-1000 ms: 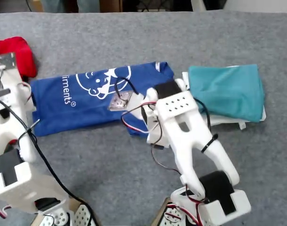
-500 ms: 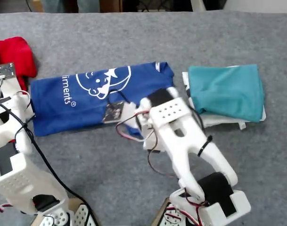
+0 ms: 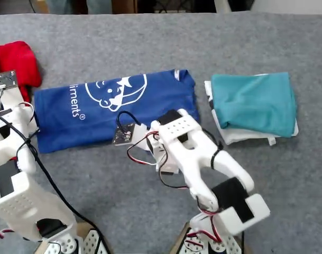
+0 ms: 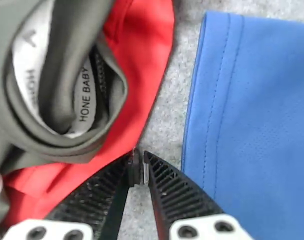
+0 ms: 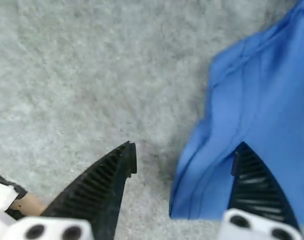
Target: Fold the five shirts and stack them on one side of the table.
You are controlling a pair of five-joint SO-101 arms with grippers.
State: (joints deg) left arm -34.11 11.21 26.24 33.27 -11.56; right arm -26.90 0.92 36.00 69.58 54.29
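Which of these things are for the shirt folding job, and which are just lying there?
For the job: blue shirt, red shirt, teal shirt, white shirt under the teal one, dark grey garment touching the red one.

Just there: grey table cover, the arms' cables.

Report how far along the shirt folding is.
Done: a folded teal shirt sits on a folded white shirt at the right of the table. In hand: the blue shirt lies as a long folded strip, with the right gripper open astride its corner. The left gripper is shut beside the red shirt. Left: the blue one, the crumpled red shirt and a grey garment on it.
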